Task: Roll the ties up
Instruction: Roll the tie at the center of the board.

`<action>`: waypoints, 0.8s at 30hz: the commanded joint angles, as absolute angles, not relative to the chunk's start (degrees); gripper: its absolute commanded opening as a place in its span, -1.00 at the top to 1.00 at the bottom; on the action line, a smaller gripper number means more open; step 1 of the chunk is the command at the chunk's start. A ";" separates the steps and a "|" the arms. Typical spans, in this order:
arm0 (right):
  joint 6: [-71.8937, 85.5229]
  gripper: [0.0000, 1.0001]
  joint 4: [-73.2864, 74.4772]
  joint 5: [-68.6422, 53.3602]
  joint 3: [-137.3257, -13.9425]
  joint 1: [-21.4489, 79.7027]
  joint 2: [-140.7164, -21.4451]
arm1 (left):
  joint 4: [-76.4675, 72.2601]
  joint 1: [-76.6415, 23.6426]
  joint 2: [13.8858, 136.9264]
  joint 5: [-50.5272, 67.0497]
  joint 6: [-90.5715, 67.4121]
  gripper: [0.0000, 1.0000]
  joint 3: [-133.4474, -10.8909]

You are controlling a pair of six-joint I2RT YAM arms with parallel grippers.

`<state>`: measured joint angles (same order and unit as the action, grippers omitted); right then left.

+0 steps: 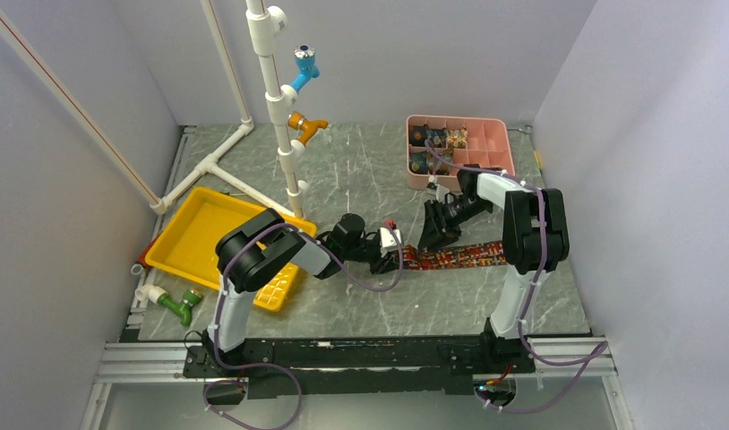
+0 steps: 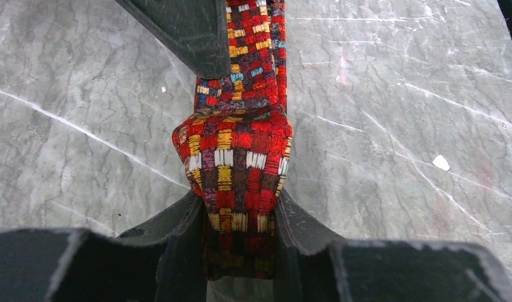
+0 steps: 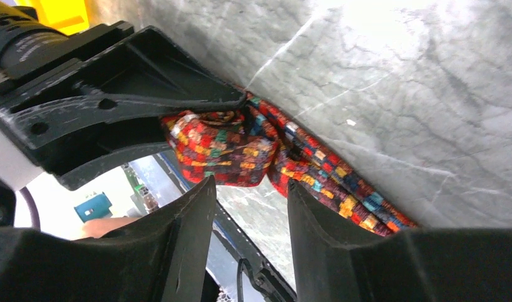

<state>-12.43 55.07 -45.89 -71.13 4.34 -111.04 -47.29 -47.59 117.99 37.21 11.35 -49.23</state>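
The left gripper point(image 2: 238, 202) is closest to its wrist camera, at 6 o'clock in that view. Its two black fingers point(image 2: 178, 220) are squeezed onto the rolled-up end of the tie point(image 2: 241, 151). The roll is a fat little bundle of red, gold and dark squares, and it sits tight between the fingers. From the roll, the flat part of the tie runs away toward 12 o'clock on the grey table point(image 2: 398, 94). A black finger of the other arm pokes in over the strip at 11 o'clock. In the right wrist view, the right gripper point(image 3: 250, 189) has its fingers apart with nothing between them. The roll point(image 3: 222, 148) sits just past its tips at 12 o'clock, held by the left gripper's black claw. The flat strip runs off toward 4 o'clock. From above, the left gripper point(image 1: 398, 260) and the right gripper point(image 1: 430, 240) meet near the middle of the table point(image 1: 361, 179). The tie point(image 1: 464, 255) lies flat from there toward 3 o'clock. A pink box point(image 1: 491, 134) with little compartments sits at 1 o'clock, with small patterned bundles in its left compartments. A yellow tray point(image 1: 191, 233) sits at 9 o'clock. A tall white pipe stand point(image 1: 271, 90) stands at 11 o'clock.
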 commanded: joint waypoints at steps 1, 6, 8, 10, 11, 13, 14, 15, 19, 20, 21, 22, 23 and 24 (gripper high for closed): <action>-12.35 0.20 55.25 -52.64 -69.54 5.09 -108.62 | -31.08 -47.56 120.39 36.32 10.98 0.76 -45.39; -10.45 0.43 53.15 -57.44 -68.33 6.65 -109.52 | -31.13 -47.45 120.43 36.47 10.95 0.76 -45.23; -10.41 0.51 51.91 -56.12 -67.38 7.78 -110.90 | -31.01 -47.39 120.49 36.48 10.86 0.75 -45.35; -10.02 0.56 49.86 -53.62 -66.12 8.53 -112.18 | -30.88 -47.42 120.57 36.65 10.90 0.75 -45.51; -9.67 0.58 48.84 -52.15 -65.45 8.86 -113.02 | -31.13 -47.39 120.52 36.56 10.90 0.74 -45.45; -9.00 0.60 47.45 -49.77 -64.93 9.19 -115.17 | -31.46 -47.42 120.62 36.61 10.90 0.71 -45.42; -8.49 0.60 46.69 -47.98 -65.03 9.29 -116.20 | -31.40 -47.33 120.56 36.69 10.92 0.68 -45.50; -7.77 0.60 45.88 -46.69 -64.99 9.31 -116.95 | -31.61 -47.40 120.51 36.68 10.90 0.64 -45.40; -5.03 0.60 43.90 -40.17 -65.23 9.27 -118.42 | -35.38 -47.02 119.20 38.00 10.36 0.07 -43.16; -4.66 0.61 43.80 -38.66 -65.37 9.30 -118.83 | -38.30 -46.76 118.38 38.42 10.27 -0.05 -41.96; -4.55 0.62 43.89 -37.36 -65.53 9.24 -119.07 | -39.94 -46.30 117.56 38.49 9.99 -0.14 -40.46; -4.35 0.64 44.00 -36.33 -65.50 9.31 -119.41 | -43.36 -45.91 116.69 38.64 9.80 -0.19 -39.04; -4.29 0.65 44.03 -35.62 -65.51 9.25 -119.59 | -45.65 -45.36 116.03 38.93 9.66 -0.23 -37.92; -4.24 0.65 44.10 -35.21 -65.55 9.22 -119.80 | -48.25 -44.82 115.36 39.02 9.43 -0.26 -36.76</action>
